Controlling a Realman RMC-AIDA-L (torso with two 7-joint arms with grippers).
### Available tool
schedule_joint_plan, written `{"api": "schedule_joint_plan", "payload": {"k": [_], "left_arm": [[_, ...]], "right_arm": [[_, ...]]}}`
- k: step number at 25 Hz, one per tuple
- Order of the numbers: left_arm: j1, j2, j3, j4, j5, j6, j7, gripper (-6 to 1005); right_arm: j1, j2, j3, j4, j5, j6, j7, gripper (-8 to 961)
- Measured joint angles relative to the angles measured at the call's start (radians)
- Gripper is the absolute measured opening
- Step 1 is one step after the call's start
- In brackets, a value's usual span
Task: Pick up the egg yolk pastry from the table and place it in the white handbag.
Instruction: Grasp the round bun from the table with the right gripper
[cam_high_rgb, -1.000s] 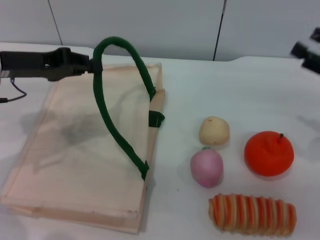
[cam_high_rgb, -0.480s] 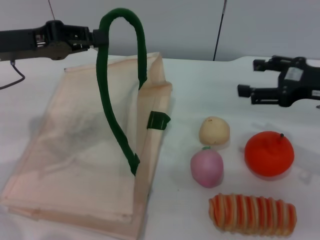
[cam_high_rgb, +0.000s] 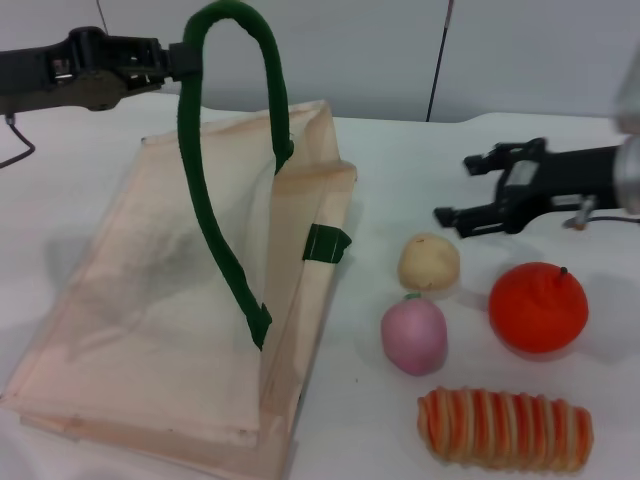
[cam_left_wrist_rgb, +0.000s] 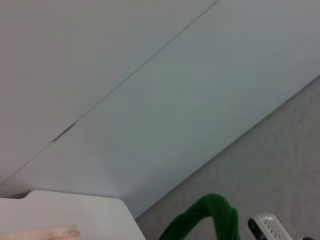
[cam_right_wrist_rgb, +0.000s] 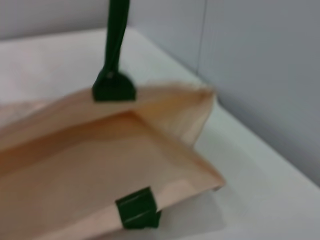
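Observation:
The egg yolk pastry lies on the table right of the white handbag. My left gripper is up at the back left, shut on one dark green handle, and holds it high so the bag's top layer is lifted along its right edge. The handle also shows in the left wrist view. My right gripper is open, just behind and right of the pastry, above the table and apart from it. The right wrist view shows the handbag's lifted edge and handle.
A red fruit sits right of the pastry, under my right arm. A pink-purple fruit touches the pastry's front side. A striped orange-and-cream roll lies at the front right. A grey wall stands behind the table.
My left gripper has raised the handle and the bag's right edge has lifted more. My right gripper has come in from the right toward the pastry and lower.

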Motion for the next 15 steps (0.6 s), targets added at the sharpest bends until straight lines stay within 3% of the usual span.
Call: {"api": "schedule_joint_plan", "payload": {"k": [4, 15], "left_arm": [[0.007, 0.003, 0.000, 0.000, -0.006, -0.014, -0.006, 121], [0.021, 0.005, 0.000, 0.000, -0.005, -0.050, -0.014, 121]], "right_arm": [[0.010, -0.001, -0.107, -0.001, -0.019, -0.039, 0.046, 810], [0.014, -0.002, -0.185, 0.023, -0.035, -0.087, 0.080, 808]]}}
